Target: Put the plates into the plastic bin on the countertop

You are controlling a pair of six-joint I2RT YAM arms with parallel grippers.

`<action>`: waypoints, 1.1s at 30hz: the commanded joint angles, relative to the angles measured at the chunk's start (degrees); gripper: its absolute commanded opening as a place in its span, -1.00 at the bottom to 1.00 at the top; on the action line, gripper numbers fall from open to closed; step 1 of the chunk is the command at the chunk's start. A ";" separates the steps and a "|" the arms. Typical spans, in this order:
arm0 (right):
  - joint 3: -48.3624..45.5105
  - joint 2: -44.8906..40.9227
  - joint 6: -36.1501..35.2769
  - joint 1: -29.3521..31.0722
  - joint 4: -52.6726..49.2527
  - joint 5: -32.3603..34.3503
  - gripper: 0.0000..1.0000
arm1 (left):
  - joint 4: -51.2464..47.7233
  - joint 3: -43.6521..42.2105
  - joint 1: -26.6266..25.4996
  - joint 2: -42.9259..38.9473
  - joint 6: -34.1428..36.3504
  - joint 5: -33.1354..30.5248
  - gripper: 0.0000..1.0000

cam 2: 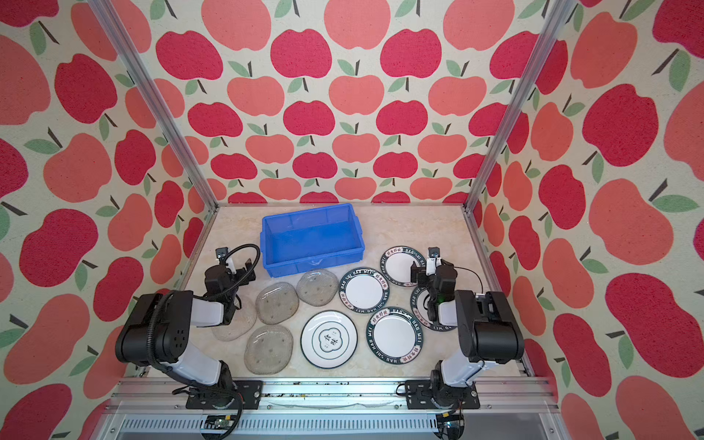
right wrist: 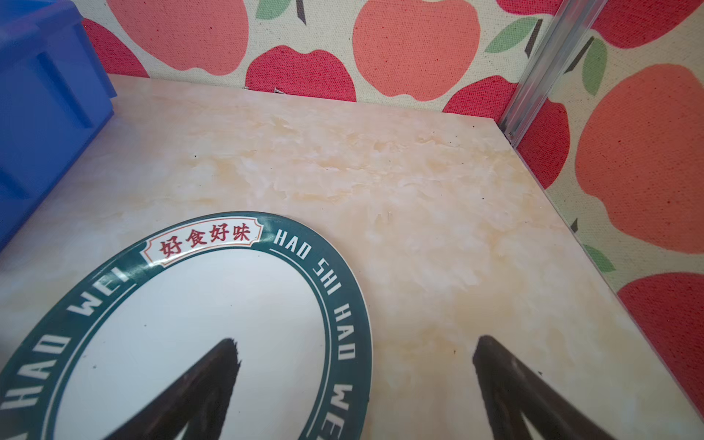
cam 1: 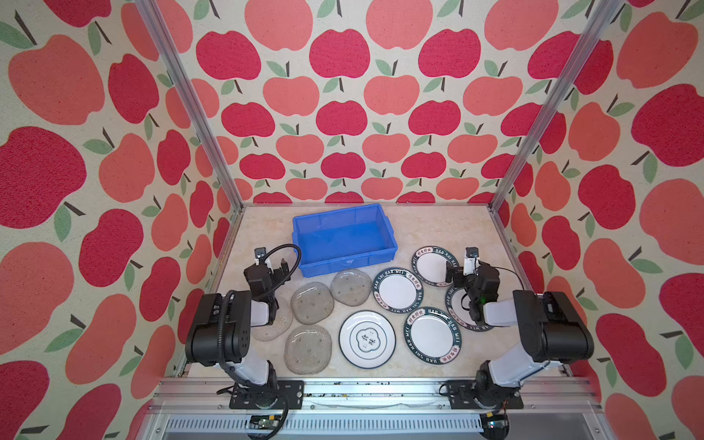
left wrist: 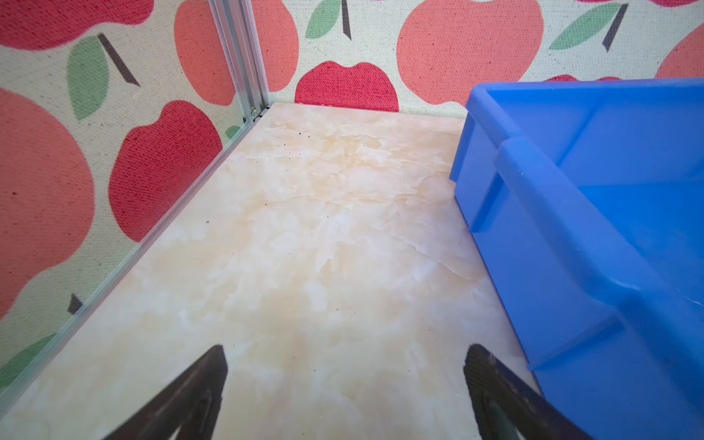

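Jaws stand wide apart on both arms, and neither pair has hold of anything. The left gripper [left wrist: 344, 350] hangs over bare countertop [left wrist: 304, 228], just beside a short end wall of the plastic bin [left wrist: 541, 183]. In its wrist view the two dark fingers [left wrist: 194, 392] frame only marble. The right gripper [right wrist: 354, 341] hovers at the edge of a green-lettered plate [right wrist: 190, 304], with one finger over the plate's white centre and the other over the marble beside it. No contact with the plate shows.

Both arms are folded, rising from the front rail [cam 1: 373, 388] with the elbows lifted and the forearms reaching toward the back wall. The left arm [cam 1: 221, 331] lies over part of one glass plate [cam 1: 276, 327]. The wrist of the right arm [cam 1: 552, 327] covers part of another lettered plate [cam 1: 457, 310].

All nine plates lie flat on the countertop, outside the bin and nearer the rail than it is. Three more glass plates [cam 1: 312, 303] [cam 1: 351, 286] [cam 1: 308, 348] sit on the left, some overlapping at the edges. Lettered plates [cam 1: 398, 290] [cam 1: 432, 335] sit on the right, along with the one under the right gripper. The emblem plate [cam 1: 367, 339] rests between the two groups, close to the rail. The bin stands toward the back of the countertop, left of centre, its long side turned a little askew.
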 commanded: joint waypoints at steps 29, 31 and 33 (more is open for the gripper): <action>0.20 -0.86 1.64 -0.20 0.27 1.17 0.99 | -0.62 0.51 0.14 0.46 0.47 1.58 0.98; 0.31 -0.78 1.66 -0.17 0.20 1.26 0.99 | -1.03 0.59 0.53 0.37 0.22 2.32 0.98; 0.38 -0.78 1.51 -0.11 -0.07 1.26 0.99 | -0.96 0.60 0.54 0.46 0.21 2.31 0.98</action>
